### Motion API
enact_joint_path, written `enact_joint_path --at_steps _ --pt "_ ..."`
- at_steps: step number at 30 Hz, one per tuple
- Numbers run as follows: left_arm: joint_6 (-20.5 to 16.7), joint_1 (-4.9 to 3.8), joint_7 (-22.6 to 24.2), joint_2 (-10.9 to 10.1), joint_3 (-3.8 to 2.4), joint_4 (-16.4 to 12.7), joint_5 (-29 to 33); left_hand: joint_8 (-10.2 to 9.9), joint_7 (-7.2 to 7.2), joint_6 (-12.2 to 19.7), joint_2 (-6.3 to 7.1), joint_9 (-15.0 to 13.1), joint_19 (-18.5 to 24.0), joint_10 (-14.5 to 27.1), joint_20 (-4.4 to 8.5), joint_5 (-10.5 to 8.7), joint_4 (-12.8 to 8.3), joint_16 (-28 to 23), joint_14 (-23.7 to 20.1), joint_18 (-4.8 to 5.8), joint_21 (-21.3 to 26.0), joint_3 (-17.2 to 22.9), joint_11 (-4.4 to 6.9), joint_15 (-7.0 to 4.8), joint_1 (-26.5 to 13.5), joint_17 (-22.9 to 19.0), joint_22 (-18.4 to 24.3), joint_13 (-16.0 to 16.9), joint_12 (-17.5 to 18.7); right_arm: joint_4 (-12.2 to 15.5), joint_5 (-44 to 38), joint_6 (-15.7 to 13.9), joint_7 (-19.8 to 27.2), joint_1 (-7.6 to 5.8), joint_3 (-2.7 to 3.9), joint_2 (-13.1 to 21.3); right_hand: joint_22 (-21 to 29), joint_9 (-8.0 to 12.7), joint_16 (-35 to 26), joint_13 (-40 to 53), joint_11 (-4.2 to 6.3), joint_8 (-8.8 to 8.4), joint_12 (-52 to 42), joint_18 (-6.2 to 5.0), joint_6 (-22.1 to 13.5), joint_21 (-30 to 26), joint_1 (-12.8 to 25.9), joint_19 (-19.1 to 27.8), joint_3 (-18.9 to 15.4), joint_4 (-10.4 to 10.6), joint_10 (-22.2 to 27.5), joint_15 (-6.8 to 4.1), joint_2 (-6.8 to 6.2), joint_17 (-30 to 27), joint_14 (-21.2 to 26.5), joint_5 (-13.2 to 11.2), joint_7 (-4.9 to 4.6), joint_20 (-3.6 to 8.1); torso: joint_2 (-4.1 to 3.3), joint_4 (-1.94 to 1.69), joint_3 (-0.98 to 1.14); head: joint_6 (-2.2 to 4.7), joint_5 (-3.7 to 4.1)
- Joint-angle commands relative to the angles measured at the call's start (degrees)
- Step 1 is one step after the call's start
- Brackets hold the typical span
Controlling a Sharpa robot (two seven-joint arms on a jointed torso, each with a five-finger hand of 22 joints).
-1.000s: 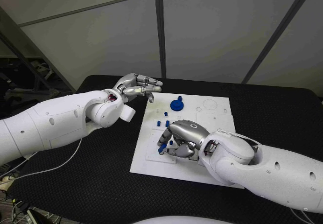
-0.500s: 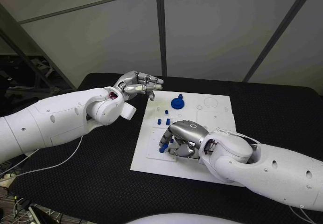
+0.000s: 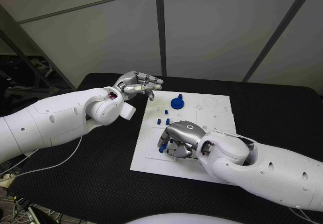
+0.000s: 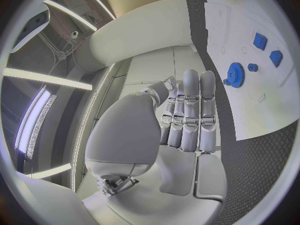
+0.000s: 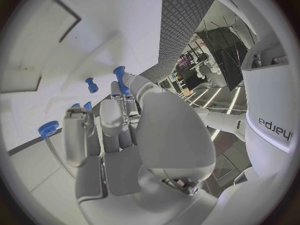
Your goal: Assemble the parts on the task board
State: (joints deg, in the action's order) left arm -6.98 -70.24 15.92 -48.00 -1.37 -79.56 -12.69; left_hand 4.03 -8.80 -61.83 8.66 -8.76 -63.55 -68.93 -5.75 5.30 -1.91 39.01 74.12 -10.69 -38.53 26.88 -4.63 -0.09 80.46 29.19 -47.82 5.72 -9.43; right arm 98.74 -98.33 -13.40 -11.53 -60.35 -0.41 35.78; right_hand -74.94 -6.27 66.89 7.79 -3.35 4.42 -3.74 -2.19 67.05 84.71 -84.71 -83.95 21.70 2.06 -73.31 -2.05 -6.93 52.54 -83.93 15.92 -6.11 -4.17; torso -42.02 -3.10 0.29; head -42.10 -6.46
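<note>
A: How will the parts handle?

B: Small stiff blue pegs [image 3: 167,122] on the task board's left side, probably light and slick; pinch one at its shaft; the blue gear [image 3: 177,103] sits at 12 o'clock.

A: The hands?

B: Right hand [image 3: 180,138] is curled over a peg, grasp unclear; left hand [image 3: 138,87] hangs loosely curled and empty above the black table [image 3: 269,107], at the board's 10 o'clock.

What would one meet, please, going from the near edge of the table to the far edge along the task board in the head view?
Task board's near rim → right hand over the board → small blue pegs → blue gear → left hand, beside the board's far corner.
</note>
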Motion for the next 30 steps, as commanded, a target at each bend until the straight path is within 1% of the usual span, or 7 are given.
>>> enact_joint_path --at_steps 1,5,9,13,17,23,30 --pt "0.7 -0.08 0.1 0.0 -0.05 -0.1 0.2 -0.3 -0.13 0.4 -0.4 0.1 0.1 0.4 -0.11 -0.18 -0.1 -0.3 -0.6 0.21 0.4 -0.2 -0.16 0.01 -0.4 -0.1 0.1 0.1 0.3 0.3 -2.9 0.8 -0.7 0.05 -0.41 -0.3 -10.1 -0.1 -0.4 0.1 0.78 0.02 0.0 0.69 -0.2 -0.4 0.3 -3.4 -0.1 -0.4 -0.8 -0.28 0.49 -0.2 0.0 0.1 -0.4 0.44 0.0 -0.04 0.0 -0.05 0.02" --pt "0.6 -0.08 0.1 0.0 -0.05 -0.1 0.2 -0.3 -0.13 0.4 -0.4 0.1 0.1 0.4 -0.11 -0.18 -0.1 -0.3 -0.6 0.21 0.4 -0.2 -0.16 0.01 -0.4 -0.1 0.1 0.1 0.3 0.4 -3.3 0.9 -0.6 0.06 -0.68 -0.7 -9.7 0.1 -0.7 -0.3 0.19 -0.8 0.4 0.55 -1.6 -1.0 1.5 -3.1 -0.3 -0.3 1.4 0.27 -0.17 -0.8 0.2 0.0 -0.83 0.12 0.03 -0.04 -0.04 -0.08 0.05" --pt "0.6 -0.08 0.0 0.0 -0.05 -0.1 0.2 -0.3 -0.13 0.4 -0.4 0.1 0.1 0.4 -0.11 -0.18 -0.1 -0.3 -0.6 0.21 0.4 -0.2 -0.16 0.01 -0.4 -0.1 0.1 0.1 0.3 0.3 -3.4 0.7 -0.3 0.06 -0.77 -0.8 -8.7 0.3 -1.3 -1.2 -0.82 -0.84 0.4 0.26 -2.8 -2.3 3.1 -2.5 -0.4 0.1 5.2 1.15 -1.41 -1.7 0.4 -0.3 -1.38 -0.56 0.04 -0.05 -0.03 -0.09 0.05" --pt "0.7 -0.08 0.0 -0.1 -0.05 -0.1 0.2 -0.3 -0.13 0.4 -0.4 0.1 0.1 0.4 -0.11 -0.18 -0.1 -0.3 -0.6 0.21 0.4 -0.2 -0.16 0.01 -0.4 -0.1 0.1 0.1 0.3 0.2 -3.4 -0.4 0.0 0.06 -0.82 -0.8 -6.0 0.6 -2.6 -2.1 -1.72 -0.95 0.4 -0.55 -4.4 -5.5 4.2 -1.0 -0.8 0.3 9.4 1.85 -2.8 -3.8 1.1 -0.6 -1.79 -1.25 0.03 -0.05 -0.01 -0.1 0.03" --pt "0.8 -0.08 -0.1 -0.1 -0.05 -0.1 0.2 -0.3 -0.13 0.4 -0.4 0.1 0.1 0.4 -0.11 -0.18 -0.1 -0.3 -0.6 0.21 0.4 -0.2 -0.16 0.01 -0.4 -0.1 0.1 0.1 0.3 0.2 -3.0 -2.0 0.6 0.06 -0.84 -0.8 -2.7 1.5 -4.9 -2.7 -2.61 -0.88 0.2 -1.54 -7.7 -9.7 4.4 0.8 -2.0 -0.1 14.1 2.51 -3.59 -7.0 2.2 -1.0 -1.33 -2.05 0.01 -0.02 0.01 -0.07 0.0" --pt "0.9 -0.08 -0.2 -0.1 -0.05 0.0 0.2 -0.3 -0.15 0.5 -0.41 0.1 0.1 0.5 -0.12 -0.2 -0.1 -0.4 -0.6 0.21 0.4 -0.2 -0.17 0.02 -0.4 -0.1 0.1 0.1 0.3 0.4 -2.0 -4.2 1.5 0.06 -0.85 -0.6 -0.8 2.4 -6.1 -2.9 -3.31 -0.9 0.2 -2.04 -10.8 -12.1 3.9 1.7 -5.1 -0.1 17.7 3.06 -3.5 -8.9 2.7 -1.1 -0.87 -2.67 0.0 -0.05 0.02 0.0 0.12" --pt "1.0 -0.08 -0.3 -0.1 -0.04 0.1 0.2 -0.3 -0.15 0.5 -0.41 0.1 0.1 0.5 -0.12 -0.2 -0.1 -0.4 -0.6 0.21 0.4 -0.2 -0.17 0.02 -0.4 -0.1 0.1 0.1 0.3 2.4 0.8 -10.8 4.5 0.07 -0.82 1.9 1.4 2.5 -7.4 -2.5 -3.56 -0.83 0.1 -2.6 -12.9 -14.9 2.3 2.5 -10.0 1.1 19.2 3.3 -3.44 -11.1 3.2 -0.9 -0.22 -2.95 0.06 0.02 0.08 0.29 0.36"
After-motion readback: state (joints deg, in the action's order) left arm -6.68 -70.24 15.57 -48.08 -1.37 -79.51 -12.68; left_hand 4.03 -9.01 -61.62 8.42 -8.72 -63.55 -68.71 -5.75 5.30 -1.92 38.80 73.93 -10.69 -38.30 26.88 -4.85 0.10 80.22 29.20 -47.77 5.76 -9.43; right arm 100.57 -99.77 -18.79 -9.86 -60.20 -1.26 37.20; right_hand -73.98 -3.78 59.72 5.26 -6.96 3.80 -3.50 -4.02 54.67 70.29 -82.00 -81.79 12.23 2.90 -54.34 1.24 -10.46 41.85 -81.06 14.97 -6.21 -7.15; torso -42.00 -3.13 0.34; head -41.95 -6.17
